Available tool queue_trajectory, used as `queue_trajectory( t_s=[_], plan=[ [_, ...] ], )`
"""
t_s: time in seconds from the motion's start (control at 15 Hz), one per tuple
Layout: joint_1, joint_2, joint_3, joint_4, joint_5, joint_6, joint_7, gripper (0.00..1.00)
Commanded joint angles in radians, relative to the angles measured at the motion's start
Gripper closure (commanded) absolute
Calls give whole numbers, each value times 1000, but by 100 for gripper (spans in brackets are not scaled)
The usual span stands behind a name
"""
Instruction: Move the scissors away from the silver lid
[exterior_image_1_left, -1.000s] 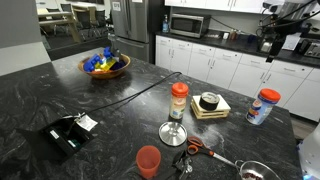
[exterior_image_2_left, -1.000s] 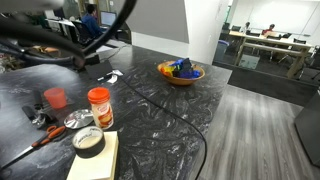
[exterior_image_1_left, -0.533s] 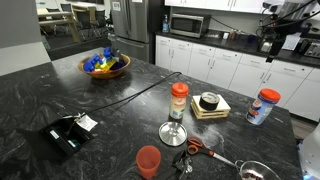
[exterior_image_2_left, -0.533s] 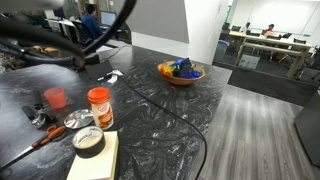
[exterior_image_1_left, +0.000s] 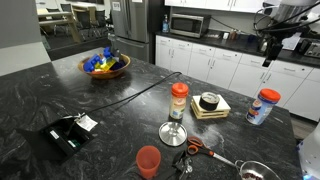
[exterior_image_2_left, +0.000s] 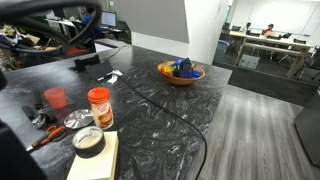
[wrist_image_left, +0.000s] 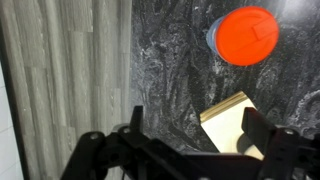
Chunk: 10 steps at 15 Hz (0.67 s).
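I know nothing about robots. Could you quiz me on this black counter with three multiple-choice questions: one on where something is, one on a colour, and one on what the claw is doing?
1. Where do the scissors lie?
A) on the floor
B) on the counter, right beside the silver lid
C) hanging on a wall hook

2. What colour is the cup near the lid?
A) red
B) blue
C) green

3. What is the gripper doing?
A) clamping the scissors
B) pressing on the lid
C) open and empty, high above the counter

Answers:
1 B: the orange handles lie next to the lid's rim.
2 A: the cup shows red in both exterior views.
3 C: the wrist view shows the fingers apart with nothing between them.
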Motion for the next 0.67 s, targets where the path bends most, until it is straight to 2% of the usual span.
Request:
queue_trajectory(
  t_s=[0.0, 0.13, 0.2, 0.6],
  plan=[
    [94, -44, 10, -46, 73, 2, -54, 0],
    [135, -55, 19, -73, 104, 9, -72, 0],
    [115, -25, 29, -46, 92, -2, -27, 0],
    [135, -43, 25, -63, 97, -1, -49, 0]
  ],
)
